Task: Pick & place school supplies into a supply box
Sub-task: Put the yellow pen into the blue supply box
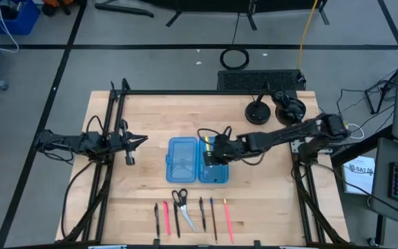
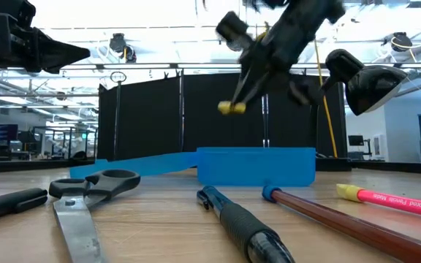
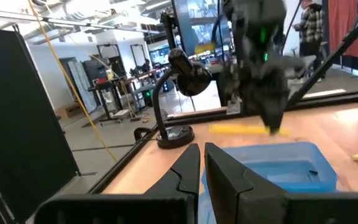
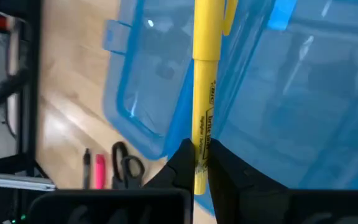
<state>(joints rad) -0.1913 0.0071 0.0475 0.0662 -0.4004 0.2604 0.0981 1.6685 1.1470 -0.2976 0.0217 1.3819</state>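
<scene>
One yellow pen point(image 4: 204, 93) is clamped in the right gripper point(image 4: 197, 163) above the open blue case point(image 1: 194, 160); its far end is cut off. The left gripper point(image 1: 138, 139), fingers nearly together, is held aside.

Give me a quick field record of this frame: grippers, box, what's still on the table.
right gripper: shut on yellow highlighter, held above the supply box
left gripper: idle at table's left side, fingers nearly together, holding nothing
supply box: open, both halves flat
on table, front edge: scissors, pink pens, dark pens, a brown pencil
table rear: black lamp
</scene>
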